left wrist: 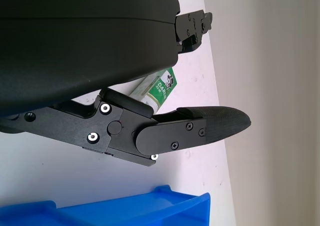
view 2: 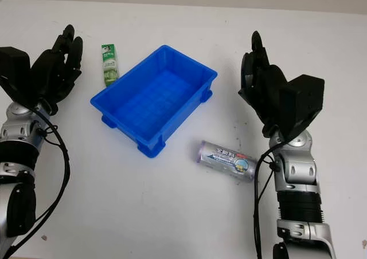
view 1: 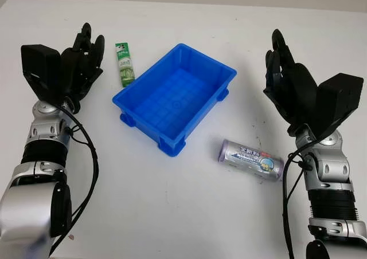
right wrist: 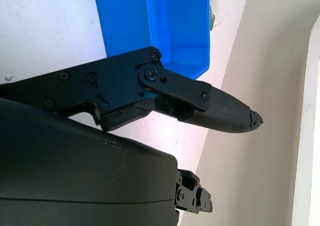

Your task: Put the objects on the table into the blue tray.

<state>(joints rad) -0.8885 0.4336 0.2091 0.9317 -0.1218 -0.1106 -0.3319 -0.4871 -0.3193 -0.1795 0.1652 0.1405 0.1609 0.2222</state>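
Worktop [view 1: 183, 213], white and matte, carrying all the things in the scene. Blue tray [view 1: 175, 95], rectangular with a gridded floor, standing at the centre of the worktop, turned at an angle so that one corner points toward the robot; nothing lies inside it. Left hand [view 1: 80, 61], black, raised above the worktop at the left side, holding nothing, its fingers extended and uncurled, pointing away from the robot; in the left wrist view one fingertip [left wrist: 220, 123] reaches past the green tube toward the far edge of the worktop. Right hand [view 1: 287, 78], black, raised above the worktop at the right side, likewise holding nothing with fingers extended and uncurled; in the right wrist view one finger [right wrist: 225, 113] crosses in front of a corner of the tray. Silver can [view 1: 250, 159], lying on its side on the worktop, near the tray's near-right side and just left of the right forearm, apart from both. Green tube [view 1: 124, 63], a small green-and-white package lying flat on the worktop between the left hand and the tray's far-left corner, near the tray's rim; whether it touches cannot be told.
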